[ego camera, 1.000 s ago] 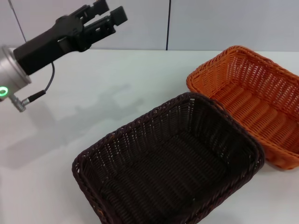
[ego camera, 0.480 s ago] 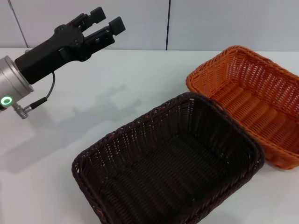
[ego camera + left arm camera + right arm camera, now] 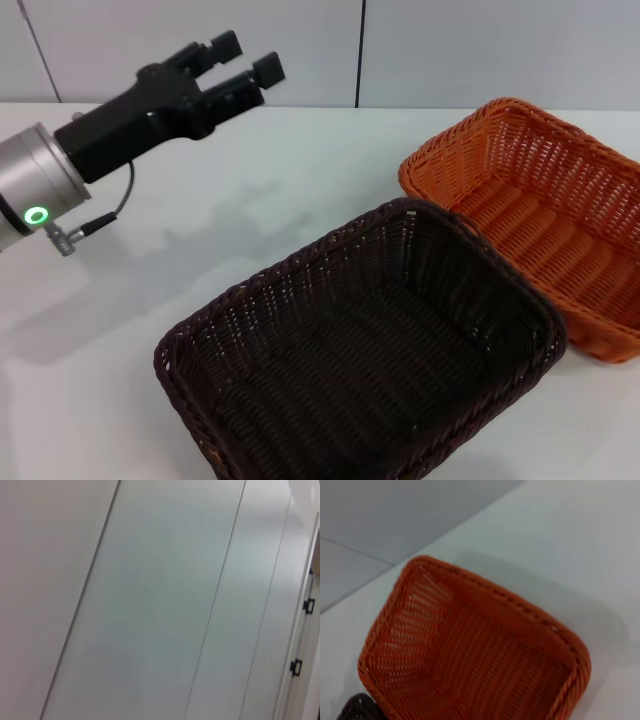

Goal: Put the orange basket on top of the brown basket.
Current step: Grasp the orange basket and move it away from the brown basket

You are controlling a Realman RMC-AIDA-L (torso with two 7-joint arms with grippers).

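My left hand (image 3: pixel 247 58) is up in the air over the far left of the white worktop (image 3: pixel 250 170), its fingers apart and holding nothing. The orange basket (image 3: pixel 540 215) stands on the right, touching the brown basket (image 3: pixel 360 350) in front of it.

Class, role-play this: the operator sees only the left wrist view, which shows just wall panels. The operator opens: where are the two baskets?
Observer: The orange basket sits on the table at the right, beside the nearer brown basket, not stacked.
Operator: And my left claw?
Observer: The left claw hangs open and empty above the table's left side, away from both baskets.
Operator: Anything inside the orange one?
Observer: No, the right wrist view shows it empty.
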